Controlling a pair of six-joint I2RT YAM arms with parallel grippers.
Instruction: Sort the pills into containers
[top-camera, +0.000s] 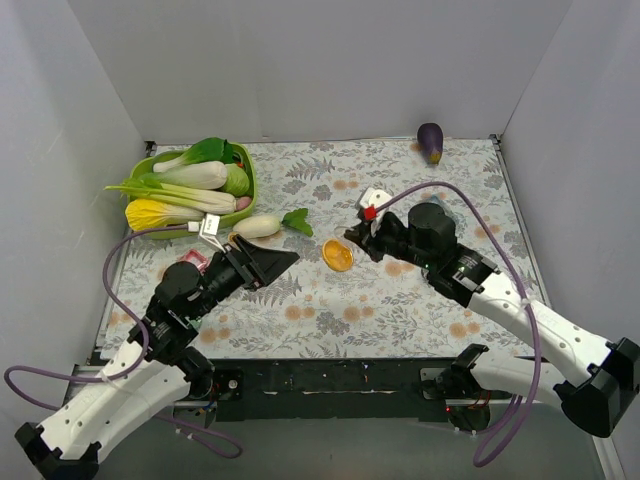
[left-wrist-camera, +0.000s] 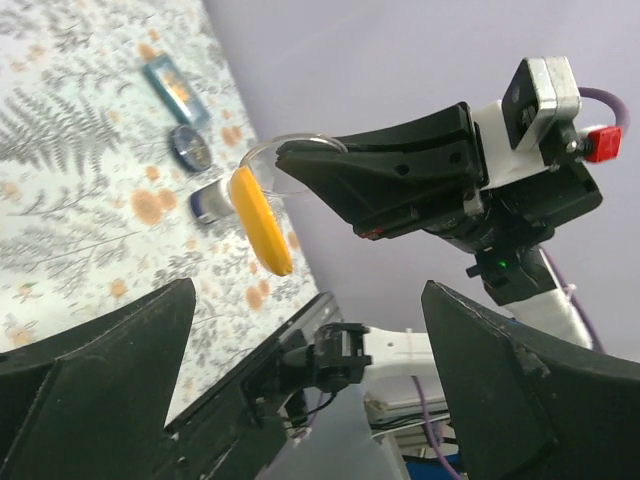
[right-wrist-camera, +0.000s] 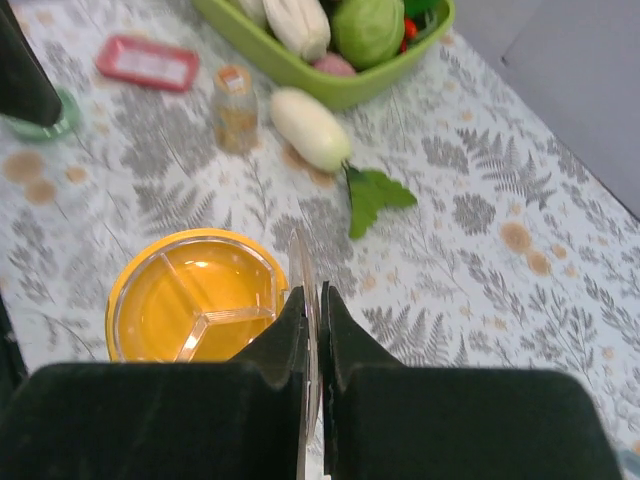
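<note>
The amber-orange container (right-wrist-camera: 195, 300) is a round dish split into three empty sections and hangs in the air over mid-table (top-camera: 338, 255). My right gripper (right-wrist-camera: 312, 295) is shut on a thin clear lid (right-wrist-camera: 303, 262) that stands on edge at the dish's right rim. In the left wrist view the dish (left-wrist-camera: 260, 222) and lid (left-wrist-camera: 290, 165) show edge-on under the right gripper (left-wrist-camera: 400, 175). My left gripper (top-camera: 280, 265) is open and empty, just left of the dish. The pale green container (right-wrist-camera: 48, 115) lies partly behind a left finger (right-wrist-camera: 20, 70).
A small pill bottle (right-wrist-camera: 235, 110), a red packet (right-wrist-camera: 148, 62), a white radish (right-wrist-camera: 310, 128) and a green vegetable basket (top-camera: 150, 172) lie at the left. A blister pack (left-wrist-camera: 175, 85) and small jar (left-wrist-camera: 210, 200) lie beyond the dish. An eggplant (top-camera: 430, 142) sits at the back right.
</note>
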